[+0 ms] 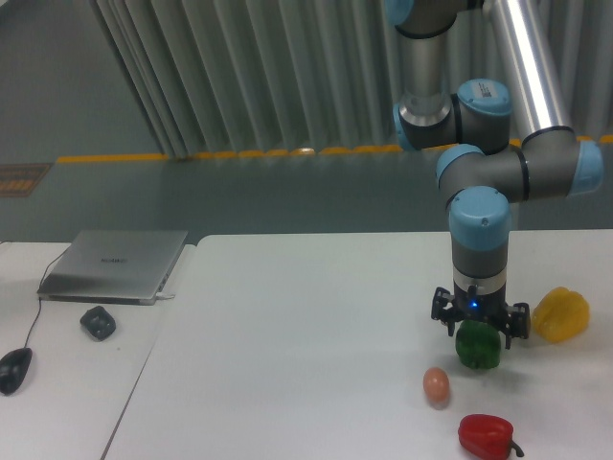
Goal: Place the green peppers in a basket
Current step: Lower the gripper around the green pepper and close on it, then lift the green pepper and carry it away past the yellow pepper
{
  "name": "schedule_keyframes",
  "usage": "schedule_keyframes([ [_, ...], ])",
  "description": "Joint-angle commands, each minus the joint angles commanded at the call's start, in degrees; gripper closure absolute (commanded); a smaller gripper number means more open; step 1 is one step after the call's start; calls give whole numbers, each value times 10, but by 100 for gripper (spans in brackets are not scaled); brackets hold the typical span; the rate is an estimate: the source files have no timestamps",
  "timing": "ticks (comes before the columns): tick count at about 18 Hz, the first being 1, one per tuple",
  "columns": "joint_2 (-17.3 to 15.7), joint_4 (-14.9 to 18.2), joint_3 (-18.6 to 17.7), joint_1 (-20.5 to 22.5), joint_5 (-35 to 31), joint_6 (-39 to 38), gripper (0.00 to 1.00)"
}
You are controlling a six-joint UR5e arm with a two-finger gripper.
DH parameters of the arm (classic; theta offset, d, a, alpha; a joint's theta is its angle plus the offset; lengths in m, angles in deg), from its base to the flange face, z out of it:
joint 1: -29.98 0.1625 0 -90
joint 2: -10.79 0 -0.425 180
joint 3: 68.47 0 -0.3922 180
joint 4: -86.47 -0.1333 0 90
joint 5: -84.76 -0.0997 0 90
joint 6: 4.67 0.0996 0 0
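The green pepper (pixel 477 349), glossy and dark green, sits on the white table (pixel 287 335) at the right. My gripper (pixel 479 329) points straight down over it. Its two fingers are spread wide, one on each side of the pepper's top, so it is open. Whether the fingers touch the pepper cannot be told. No basket is in view.
A yellow pepper (pixel 561 313) lies just right of the gripper. A brown egg (pixel 436 385) and a red pepper (pixel 488 435) lie in front of the green one. A closed laptop (pixel 115 264), a dark lump (pixel 97 322) and a mouse (pixel 13 370) sit on the left table.
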Motion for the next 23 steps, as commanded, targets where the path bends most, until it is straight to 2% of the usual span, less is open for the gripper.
schedule_keyframes([
  [2, 5, -1, 1, -10, -20, 0, 0],
  [3, 7, 0, 0, -12, -29, 1, 4],
  [6, 9, 0, 3, -12, -34, 1, 33],
  [9, 0, 10, 19, -11, -35, 16, 42],
  [12, -13, 19, 32, -8, -39, 59, 43],
  [15, -22, 60, 65, -2, -40, 94, 44],
  [17, -35, 65, 76, 7, -40, 157, 44],
  [20, -55, 63, 76, 32, -33, 293, 43],
  [23, -61, 52, 82, 60, -33, 415, 44],
])
